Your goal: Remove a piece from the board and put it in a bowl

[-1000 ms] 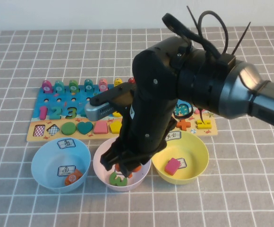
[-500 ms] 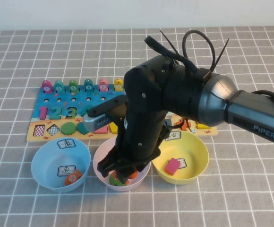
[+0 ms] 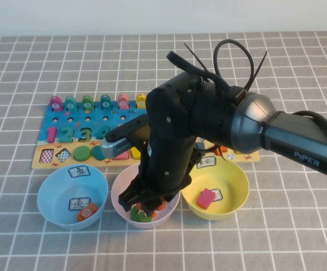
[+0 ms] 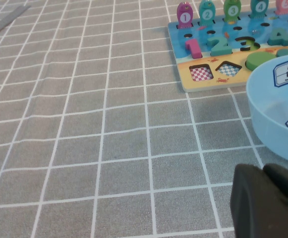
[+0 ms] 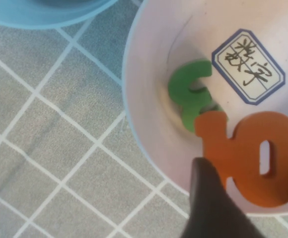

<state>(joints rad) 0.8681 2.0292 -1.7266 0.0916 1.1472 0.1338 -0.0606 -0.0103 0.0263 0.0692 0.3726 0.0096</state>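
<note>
risks the orange ten (image 5: 253, 158), gripped by right gripper (image 3: 146, 208) at lower centre, catching pink bowl's (image 3: 120, 195) rim on release; left gripper (image 4: 268, 203) lower right in its own wrist view, fingers' state impossible to tell.

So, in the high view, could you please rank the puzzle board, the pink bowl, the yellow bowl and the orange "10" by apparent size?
1. Puzzle board, though partly hidden by the right arm.
2. Yellow bowl and pink bowl: look alike, and the arm covers much of the pink one, so unranked.
3. Orange "10", held by the right gripper over the pink bowl.
</note>
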